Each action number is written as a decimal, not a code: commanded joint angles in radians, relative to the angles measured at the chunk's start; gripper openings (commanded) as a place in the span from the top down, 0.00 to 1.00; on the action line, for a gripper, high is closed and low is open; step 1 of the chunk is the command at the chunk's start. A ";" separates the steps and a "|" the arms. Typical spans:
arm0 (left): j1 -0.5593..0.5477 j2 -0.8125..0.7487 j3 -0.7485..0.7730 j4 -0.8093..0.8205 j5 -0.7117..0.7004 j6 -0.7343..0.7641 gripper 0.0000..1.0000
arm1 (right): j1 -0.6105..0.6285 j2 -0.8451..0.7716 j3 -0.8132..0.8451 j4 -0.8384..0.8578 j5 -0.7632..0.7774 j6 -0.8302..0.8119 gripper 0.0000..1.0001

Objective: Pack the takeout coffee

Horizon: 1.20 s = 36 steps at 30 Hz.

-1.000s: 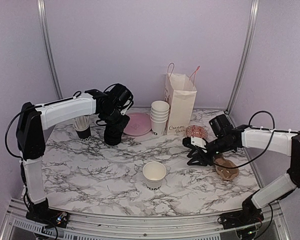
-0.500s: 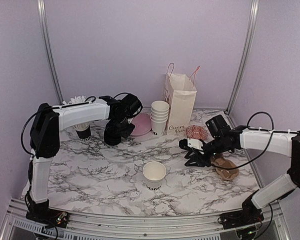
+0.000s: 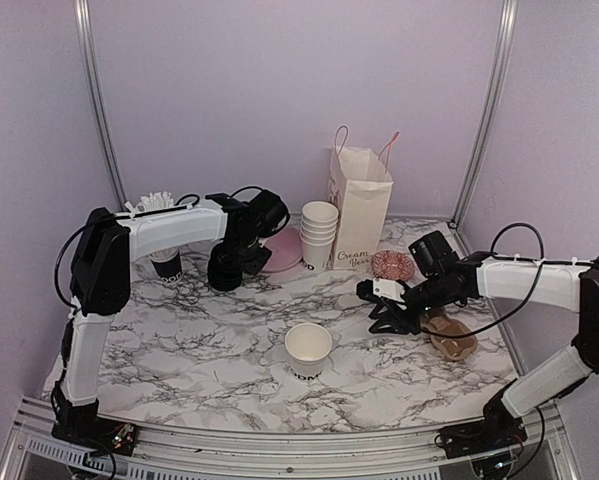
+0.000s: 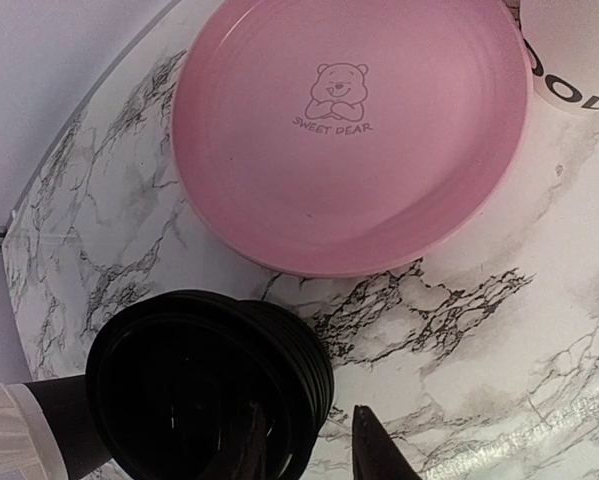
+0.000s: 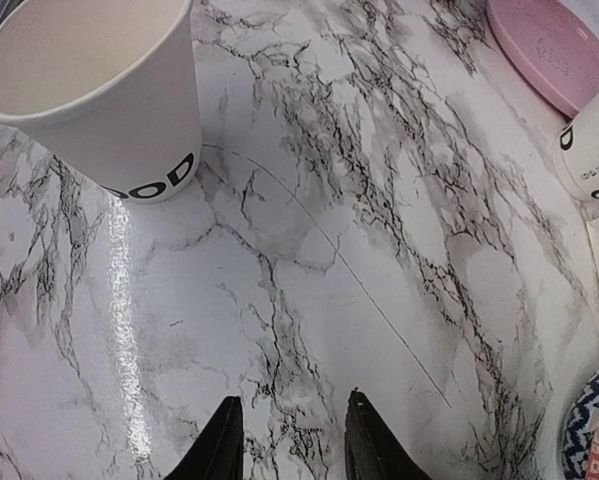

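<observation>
No takeout coffee with a lid on is in view. A lone lidless white paper cup (image 3: 308, 350) (image 5: 99, 95) with dark lettering stands mid-table. A stack of black dome lids (image 3: 224, 272) (image 4: 204, 390) sits at the back left. My left gripper (image 3: 239, 258) (image 4: 306, 412) is down on that stack, open. One finger is inside the top lid; the other finger (image 4: 374, 450) stands just outside the rim with a small gap. My right gripper (image 3: 379, 302) (image 5: 289, 440) hovers open over bare marble, right of the lone cup, holding nothing.
A pink plate (image 3: 281, 248) (image 4: 349, 130) lies beside the lids. Stacked lidless white cups (image 3: 319, 235) and a paper bag (image 3: 359, 205) stand behind. A black cup of straws (image 3: 164, 262) is at the left. A patterned bowl (image 3: 391, 264) and a brown pastry (image 3: 451, 335) lie at the right.
The left arm has swung in, bringing its gripper lower onto the plate side of the lid stack, with the jaws narrowing. The right gripper has barely moved.
</observation>
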 commanded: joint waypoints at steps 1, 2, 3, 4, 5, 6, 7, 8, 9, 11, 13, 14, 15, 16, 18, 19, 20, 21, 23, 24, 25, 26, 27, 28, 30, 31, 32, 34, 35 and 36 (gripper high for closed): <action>0.002 0.028 0.034 -0.031 -0.045 0.000 0.70 | 0.009 0.008 -0.003 0.001 0.009 -0.008 0.67; 0.002 0.031 0.036 -0.030 -0.046 0.002 0.70 | 0.010 0.009 -0.003 0.001 0.010 -0.009 0.67; 0.002 0.034 0.039 -0.032 -0.046 0.003 0.70 | 0.010 0.011 -0.003 0.000 0.011 -0.010 0.67; 0.002 0.037 0.040 -0.033 -0.046 0.004 0.70 | 0.010 0.011 -0.002 -0.001 0.010 -0.011 0.67; 0.002 0.039 0.041 -0.033 -0.048 0.002 0.70 | 0.009 0.013 -0.002 -0.001 0.011 -0.011 0.67; 0.002 0.041 0.043 -0.033 -0.049 0.003 0.70 | 0.010 0.013 -0.001 -0.002 0.012 -0.011 0.67; 0.002 0.043 0.042 -0.035 -0.051 0.002 0.70 | 0.011 0.013 -0.001 -0.002 0.013 -0.012 0.68; 0.003 0.045 0.043 -0.034 -0.052 0.002 0.70 | 0.011 0.014 0.001 -0.002 0.013 -0.012 0.68; 0.003 0.049 0.043 -0.035 -0.052 0.002 0.71 | 0.011 0.015 0.000 -0.003 0.014 -0.012 0.68; 0.005 0.053 0.043 -0.035 -0.052 0.006 0.75 | 0.011 0.016 -0.002 -0.002 0.015 -0.014 0.68; 0.003 0.054 0.041 -0.035 -0.054 0.002 0.78 | 0.011 0.018 -0.002 -0.004 0.016 -0.015 0.69; 0.003 0.055 0.041 -0.035 -0.053 0.001 0.79 | 0.011 0.020 -0.002 -0.004 0.016 -0.015 0.69; 0.004 0.055 0.042 -0.035 -0.053 0.001 0.80 | 0.011 0.021 -0.002 -0.004 0.017 -0.017 0.69; 0.003 0.055 0.043 -0.035 -0.056 0.001 0.82 | 0.011 0.023 0.000 -0.004 0.017 -0.017 0.69; 0.004 0.051 0.044 -0.036 -0.059 0.001 0.84 | 0.012 0.026 0.000 -0.005 0.017 -0.018 0.69; 0.004 0.050 0.044 -0.037 -0.061 0.003 0.85 | 0.013 0.027 0.001 -0.007 0.017 -0.018 0.70; 0.004 0.045 0.044 -0.037 -0.062 0.001 0.86 | 0.013 0.028 0.001 -0.007 0.017 -0.019 0.70; 0.004 0.042 0.044 -0.037 -0.063 0.001 0.87 | 0.013 0.029 0.002 -0.007 0.017 -0.018 0.70; 0.003 0.030 0.046 -0.041 -0.062 0.001 0.90 | 0.014 0.031 0.002 -0.008 0.017 -0.020 0.70; 0.004 0.021 0.047 -0.042 -0.062 0.001 0.91 | 0.014 0.033 0.002 -0.008 0.016 -0.020 0.70; 0.003 0.013 0.047 -0.047 -0.063 0.000 0.92 | 0.014 0.034 0.001 -0.008 0.016 -0.020 0.70; 0.002 0.004 0.049 -0.052 -0.062 -0.003 0.92 | 0.015 0.035 0.003 -0.010 0.016 -0.020 0.70; 0.002 -0.011 0.050 -0.059 -0.061 -0.005 0.92 | 0.016 0.037 0.003 -0.010 0.015 -0.020 0.70; 0.002 -0.026 0.049 -0.065 -0.058 -0.008 0.93 | 0.016 0.038 0.003 -0.010 0.015 -0.020 0.70; 0.002 -0.054 0.040 -0.072 -0.054 -0.010 0.93 | 0.017 0.041 0.004 -0.011 0.013 -0.020 0.70; 0.002 -0.067 0.034 -0.074 -0.054 -0.010 0.93 | 0.017 0.043 0.004 -0.013 0.013 -0.020 0.70; 0.002 -0.078 0.029 -0.076 -0.053 -0.009 0.93 | 0.019 0.046 0.005 -0.014 0.013 -0.020 0.70; 0.002 -0.102 0.021 -0.082 -0.039 -0.010 0.93 | 0.022 0.050 0.007 -0.016 0.013 -0.020 0.70; 0.002 -0.112 0.019 -0.085 -0.029 -0.013 0.93 | 0.024 0.052 0.009 -0.016 0.012 -0.020 0.70; 0.002 -0.123 0.017 -0.087 -0.017 -0.015 0.93 | 0.025 0.053 0.010 -0.017 0.009 -0.018 0.70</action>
